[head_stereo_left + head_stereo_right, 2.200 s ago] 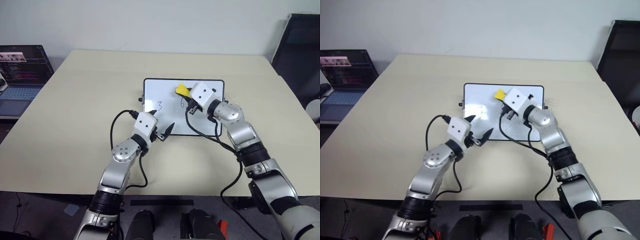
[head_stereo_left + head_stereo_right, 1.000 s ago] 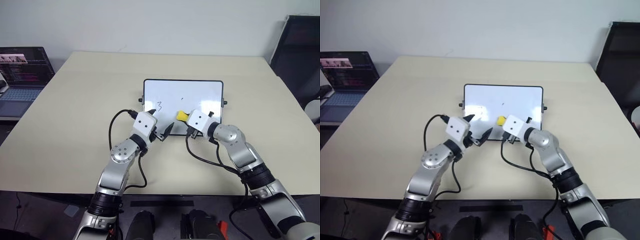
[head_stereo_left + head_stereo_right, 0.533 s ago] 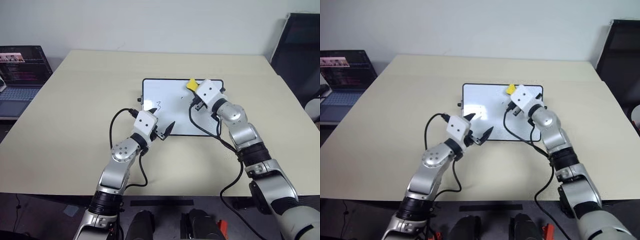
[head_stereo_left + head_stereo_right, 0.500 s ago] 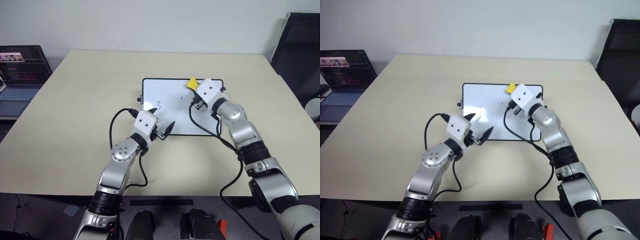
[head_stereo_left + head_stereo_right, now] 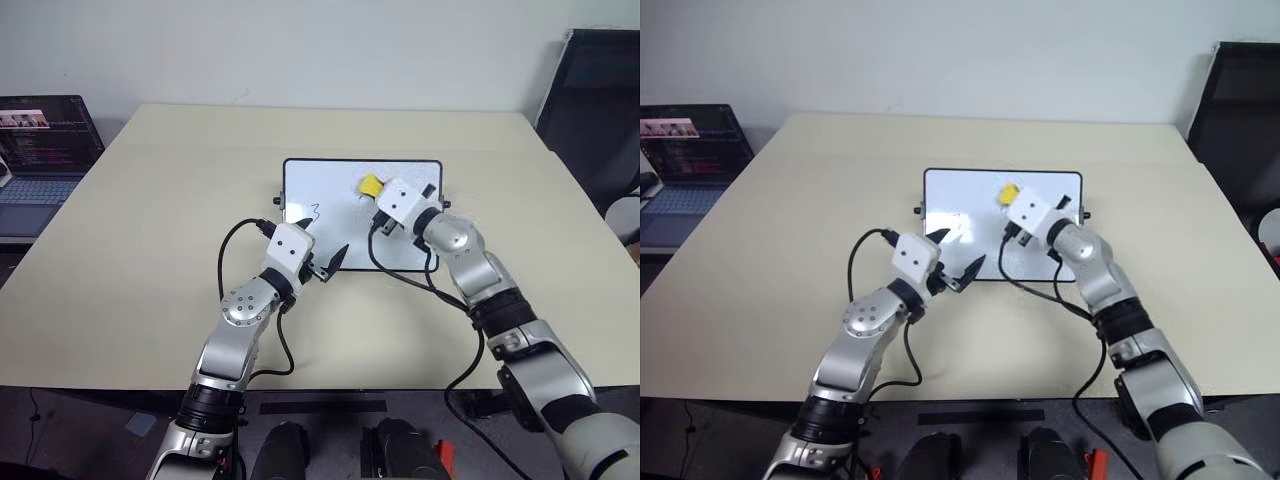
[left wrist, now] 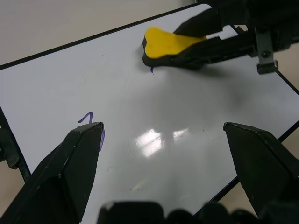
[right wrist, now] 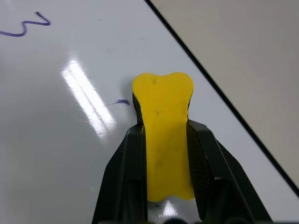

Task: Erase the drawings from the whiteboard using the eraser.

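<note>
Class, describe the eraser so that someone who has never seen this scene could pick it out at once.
Start at the large beige table and find the small white rectangular board with a thin black frame lying at its middle. Over the board's far right part, the right pincer is shut on a small yellow block with a dark underside. It is the only bright yellow thing there.

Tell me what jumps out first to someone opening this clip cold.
The yellow eraser, clamped in the right gripper, sits on the far part of the whiteboard mid-table. A squiggly mark remains near the board's left edge, plus a small stroke right beside the eraser. The left gripper hovers open over the board's near edge.
</note>
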Controlling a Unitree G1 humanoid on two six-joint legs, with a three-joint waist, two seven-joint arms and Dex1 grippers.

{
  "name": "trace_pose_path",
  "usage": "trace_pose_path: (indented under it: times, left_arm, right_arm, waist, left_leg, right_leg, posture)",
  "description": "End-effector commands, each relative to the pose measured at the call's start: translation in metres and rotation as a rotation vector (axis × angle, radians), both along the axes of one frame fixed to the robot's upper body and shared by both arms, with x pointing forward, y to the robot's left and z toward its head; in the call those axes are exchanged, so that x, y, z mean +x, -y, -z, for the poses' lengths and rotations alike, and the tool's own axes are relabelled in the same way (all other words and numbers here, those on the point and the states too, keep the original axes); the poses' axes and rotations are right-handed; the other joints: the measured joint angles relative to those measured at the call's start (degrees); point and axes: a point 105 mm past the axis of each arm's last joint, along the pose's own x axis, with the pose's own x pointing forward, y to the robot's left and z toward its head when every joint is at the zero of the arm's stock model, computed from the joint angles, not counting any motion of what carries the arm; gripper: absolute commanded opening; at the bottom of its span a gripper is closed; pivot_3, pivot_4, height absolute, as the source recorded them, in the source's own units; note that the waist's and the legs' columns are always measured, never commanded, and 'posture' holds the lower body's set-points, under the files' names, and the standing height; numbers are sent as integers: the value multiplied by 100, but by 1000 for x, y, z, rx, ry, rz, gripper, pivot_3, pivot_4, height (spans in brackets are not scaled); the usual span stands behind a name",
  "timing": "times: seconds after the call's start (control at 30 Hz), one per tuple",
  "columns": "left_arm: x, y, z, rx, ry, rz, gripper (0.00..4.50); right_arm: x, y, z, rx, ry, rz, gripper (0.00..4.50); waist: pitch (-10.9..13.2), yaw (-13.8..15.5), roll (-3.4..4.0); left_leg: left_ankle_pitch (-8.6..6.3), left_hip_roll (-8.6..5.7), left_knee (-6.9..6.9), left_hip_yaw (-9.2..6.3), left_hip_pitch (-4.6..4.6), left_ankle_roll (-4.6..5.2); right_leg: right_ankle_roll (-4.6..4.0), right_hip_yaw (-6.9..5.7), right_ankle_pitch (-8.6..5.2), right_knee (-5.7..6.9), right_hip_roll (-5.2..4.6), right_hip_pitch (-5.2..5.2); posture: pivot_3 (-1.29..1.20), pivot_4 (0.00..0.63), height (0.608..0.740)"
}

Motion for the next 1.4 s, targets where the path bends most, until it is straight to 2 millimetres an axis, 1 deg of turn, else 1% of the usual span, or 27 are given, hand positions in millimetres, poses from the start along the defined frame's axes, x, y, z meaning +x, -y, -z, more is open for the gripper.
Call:
trace_pose_path:
  times: [0.03,0.17,0.3,0.4,0.53,0.63,0.7,0.77,0.8,0.93,1.03,1.13,1.2,1.4]
  left_arm:
    - [-2,1,-16,-6,62,-3,4500]
    - [-2,2,-16,-7,62,-5,4500]
    - [-3,2,-14,-7,59,-4,4500]
    - [-2,2,-13,-6,57,-2,4500]
    - [-3,4,-13,-6,57,7,4500]
    - [-3,7,-13,-7,55,19,4500]
    - [-4,7,-12,-8,53,23,4500]
    - [-5,7,-11,-9,50,24,4500]
    - [-6,7,-10,-8,46,28,4500]
    - [-8,9,-7,-8,36,42,4500]
    - [-7,10,-8,-11,37,47,4500]
    - [-6,11,-8,-12,37,53,4500]
    - [-6,12,-8,-11,36,57,4500]
    - [-4,12,-9,-7,38,64,4500]
  right_arm:
    - [-8,5,28,-89,-79,8,869]
    - [-21,9,45,-154,-103,-12,869]
    - [-27,17,49,-173,-107,-8,869]
    - [-27,24,46,-171,-104,1,869]
    - [-26,31,34,-133,-79,24,869]
    - [-27,31,21,-58,-59,31,869]
    - [-30,37,10,5,-39,46,869]
    - [-36,42,4,57,-30,49,869]
    - [-40,48,3,66,-11,61,869]
    - [-55,74,11,78,40,126,869]
    - [-63,83,18,109,44,171,869]
    - [-69,85,22,134,48,195,869]
    - [-71,84,24,132,51,196,869]
    - [-68,80,21,138,66,198,869]
  waist:
    - [0,0,0]
    - [-1,15,-1]
    - [-1,19,-2]
    - [-1,27,-2]
    - [-1,50,-3]
    - [0,53,-3]
    - [0,59,-4]
    - [0,57,-4]
    - [0,53,-3]
    - [0,55,-3]
    - [1,35,-3]
    - [1,23,-2]
    - [1,23,-2]
    - [1,37,-2]
  left_leg:
    - [0,0,0,-1,1,0]
    - [0,-1,-1,-2,0,0]
    - [0,-1,0,-2,1,0]
    - [1,-2,1,-2,1,0]
    - [1,-2,0,-3,-1,0]
    - [1,-4,0,-3,-3,0]
    - [1,-4,0,-5,-7,0]
    - [0,-4,-1,-6,-14,0]
    - [0,-3,-2,-4,-18,0]
    - [-2,-4,-8,-5,-40,-2]
    - [-3,-5,-9,-4,-45,-3]
    - [-3,-1,-7,-4,-41,-3]
    - [-3,0,-6,-3,-39,-3]
    - [-3,-3,-4,-2,-41,-3]
  right_leg:
    - [0,0,0,0,0,1]
    - [0,-1,0,-1,0,2]
    - [4,-1,-2,-1,0,3]
    - [20,-1,-12,-1,0,3]
    - [22,-2,-13,-4,-1,3]
    - [21,-1,-13,-6,-2,3]
    - [21,-4,-12,-9,-3,1]
    - [14,-6,-9,-13,-3,-1]
    - [5,-4,-3,-15,-3,-8]
    - [2,-16,-1,-31,-2,-16]
    - [2,-13,-1,-32,-2,-22]
    - [5,-11,-3,-29,1,-21]
    - [24,-10,-14,-27,3,-21]
    - [23,-11,-14,-29,2,-20]
  posture:
    - [0,150,740]
    - [0,150,740]
    - [0,150,740]
    - [0,150,740]
    - [0,150,740]
    - [0,150,740]
    - [0,150,740]
    - [0,150,740]
    - [0,150,740]
    - [0,150,740]
    - [0,150,740]
    - [0,150,740]
    - [0,150,740]
    - [0,150,740]
